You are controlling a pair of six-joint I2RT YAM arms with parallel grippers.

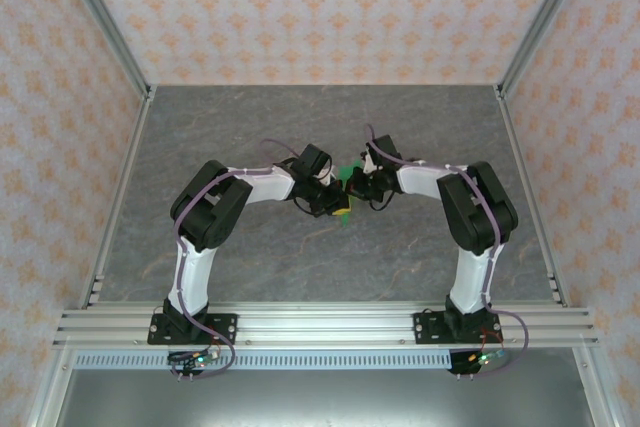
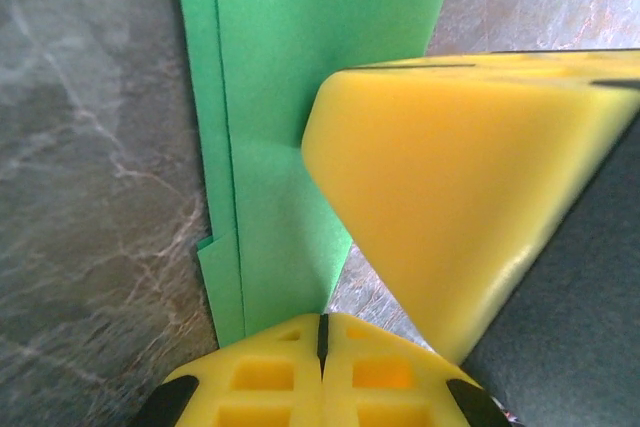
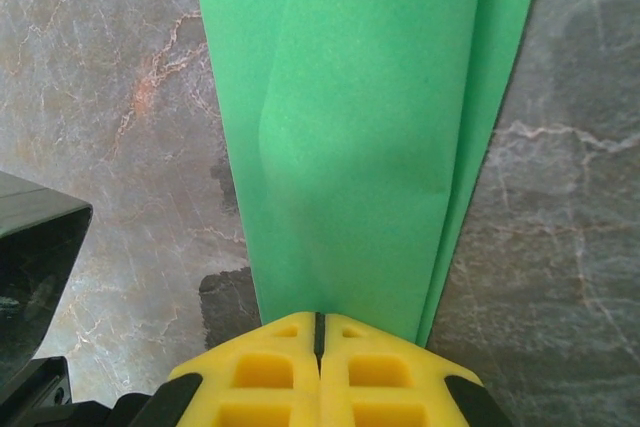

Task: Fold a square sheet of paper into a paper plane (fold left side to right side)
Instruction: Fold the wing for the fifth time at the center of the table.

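The square sheet of paper (image 1: pixel 349 171) is bright green and folded into a long layered strip. It lies flat on the grey marbled table between the two arms. In the left wrist view the paper (image 2: pixel 290 97) runs away from my left gripper (image 2: pixel 322 332), whose yellow fingers are shut, their tips at the strip's near end. A yellow finger (image 2: pixel 470 197) of the right gripper covers the strip's right side. My right gripper (image 3: pixel 320 329) is shut too, its tips partway along the paper (image 3: pixel 370 117). Both grippers, left (image 1: pixel 341 210) and right (image 1: pixel 357 188), meet mid-table.
The grey marbled table (image 1: pixel 250 127) is walled by patterned panels at the back and sides. An aluminium rail (image 1: pixel 320 325) carries both arm bases at the near edge. A black part of the left arm (image 3: pixel 30 267) sits at the left of the right wrist view.
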